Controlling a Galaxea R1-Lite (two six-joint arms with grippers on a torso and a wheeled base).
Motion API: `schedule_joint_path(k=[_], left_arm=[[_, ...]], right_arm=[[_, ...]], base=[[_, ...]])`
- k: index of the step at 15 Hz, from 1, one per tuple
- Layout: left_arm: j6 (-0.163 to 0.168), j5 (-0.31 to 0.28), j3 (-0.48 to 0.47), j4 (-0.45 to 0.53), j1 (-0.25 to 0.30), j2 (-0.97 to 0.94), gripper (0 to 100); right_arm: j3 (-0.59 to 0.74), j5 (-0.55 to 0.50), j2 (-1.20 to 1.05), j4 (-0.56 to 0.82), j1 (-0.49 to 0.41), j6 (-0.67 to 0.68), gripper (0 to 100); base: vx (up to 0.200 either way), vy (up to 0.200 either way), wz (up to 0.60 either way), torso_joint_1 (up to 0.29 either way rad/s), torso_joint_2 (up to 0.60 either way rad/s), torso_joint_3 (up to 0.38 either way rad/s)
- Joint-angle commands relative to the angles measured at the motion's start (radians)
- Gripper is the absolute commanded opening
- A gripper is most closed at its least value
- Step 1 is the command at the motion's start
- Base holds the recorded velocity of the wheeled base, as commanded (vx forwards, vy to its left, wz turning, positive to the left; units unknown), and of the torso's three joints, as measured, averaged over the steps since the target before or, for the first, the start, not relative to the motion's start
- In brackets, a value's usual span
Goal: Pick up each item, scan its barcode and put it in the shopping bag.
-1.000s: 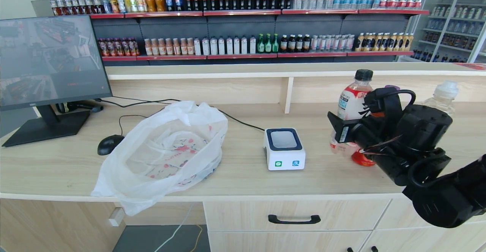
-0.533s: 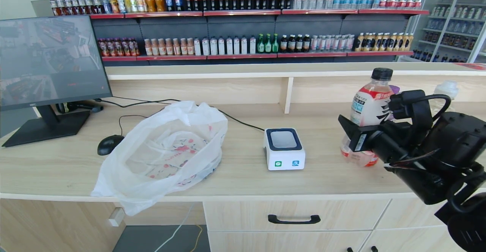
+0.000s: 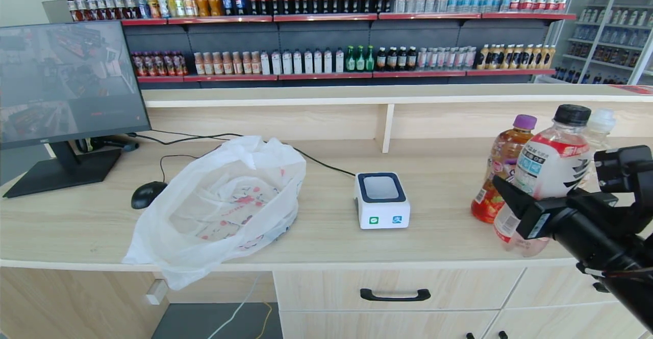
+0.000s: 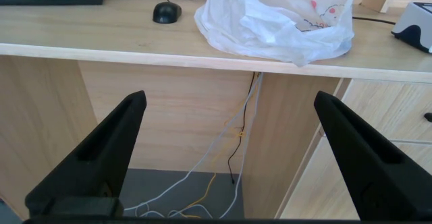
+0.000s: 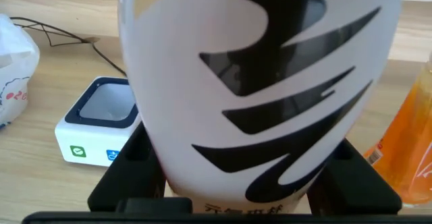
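At the wooden counter [image 3: 326,242] facing drink shelves [image 3: 326,17], right tool [image 3: 545,198] clamps a bottle [image 3: 553,163], left tool [image 4: 229,102] apart.

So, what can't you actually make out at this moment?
Black-capped bottle in the right tool: barcode seen but not readable; head view print too small, right wrist view too close.
White-capped bottle: head view, mostly behind the black-capped bottle.
Shopping bag: contents, crumpled plastic hides them in head and left wrist views.
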Motion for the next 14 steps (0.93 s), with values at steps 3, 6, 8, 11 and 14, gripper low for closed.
schedule_joint_path(k=[3,6,8,11,14], left_arm=[[0.0,0.0,0.0,0.0,0.002,0.0,100],[0.0,0.0,0.0,0.0,0.0,0.0,100],[0.0,0.0,0.0,0.0,0.0,0.0,100],[0.0,0.0,0.0,0.0,0.0,0.0,100],[0.0,0.0,0.0,0.0,0.0,0.0,100]], right_arm=[[0.122,0.003,-0.176,0.007,-0.008,-0.005,0],[0.166,0.007,-0.216,0.01,-0.011,-0.002,0],[0.171,0.007,-0.227,0.01,-0.019,-0.005,0],[0.177,0.007,-0.248,0.022,-0.016,-0.007,0],[0.226,0.037,-0.285,0.043,0.001,-0.024,0]], base=[[0.0,0.0,0.0,0.0,0.0,0.0],[0.0,0.0,0.0,0.0,0.0,0.0],[0.0,0.0,0.0,0.0,0.0,0.0],[0.0,0.0,0.0,0.0,0.0,0.0],[0.0,0.0,0.0,0.0,0.0,0.0]])
